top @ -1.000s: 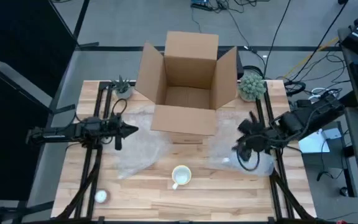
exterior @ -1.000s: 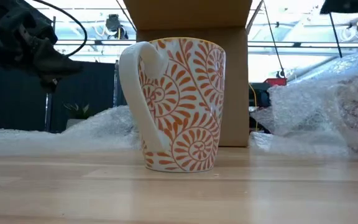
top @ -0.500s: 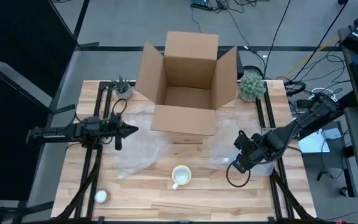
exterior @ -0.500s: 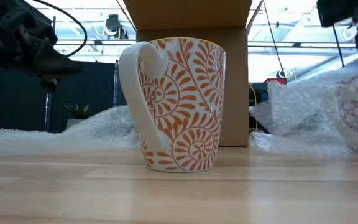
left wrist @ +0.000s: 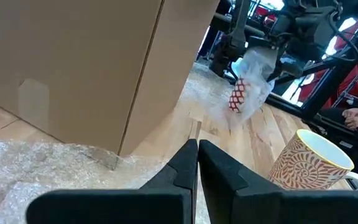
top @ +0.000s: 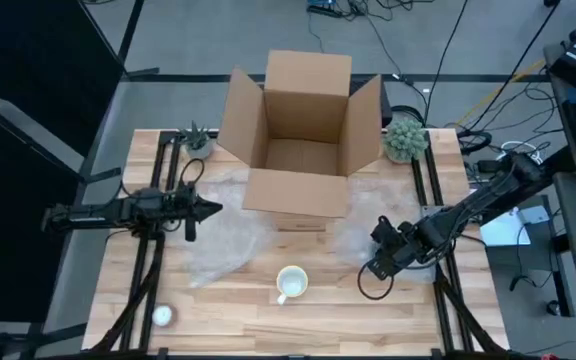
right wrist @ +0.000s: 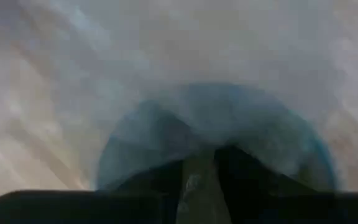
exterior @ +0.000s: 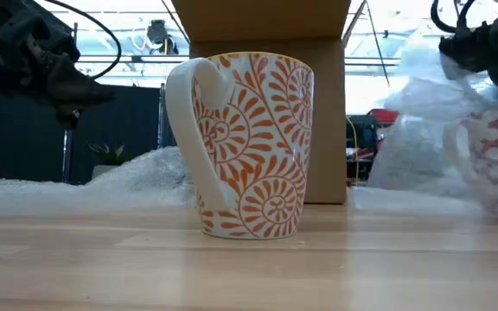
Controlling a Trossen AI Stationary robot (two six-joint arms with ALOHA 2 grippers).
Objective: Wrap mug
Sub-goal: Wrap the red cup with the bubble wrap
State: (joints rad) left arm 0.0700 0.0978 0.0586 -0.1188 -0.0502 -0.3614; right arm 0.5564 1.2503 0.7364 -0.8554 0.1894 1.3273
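R jaws point(top: 373, 268) clamped on bubble wrap point(left wrist: 253, 74); white mug point(exterior: 242, 145) w/ orange fern swirls, upright.

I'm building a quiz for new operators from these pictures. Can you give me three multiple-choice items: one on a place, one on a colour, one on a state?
1. Where does the orange-patterned mug stand?
A. inside the cardboard box
B. on the table in front of the cardboard box
C. in the left claw

2. What colour is the pattern on the second mug?
A. red
B. blue
C. green

3. How is the left claw?
A. wide open
B. shut on a mug
C. shut, holding nothing

Key: 1 B, the high view shows it on the bare wood; 2 A, red shows through the bubble wrap; 3 C, its fingers meet with nothing between.
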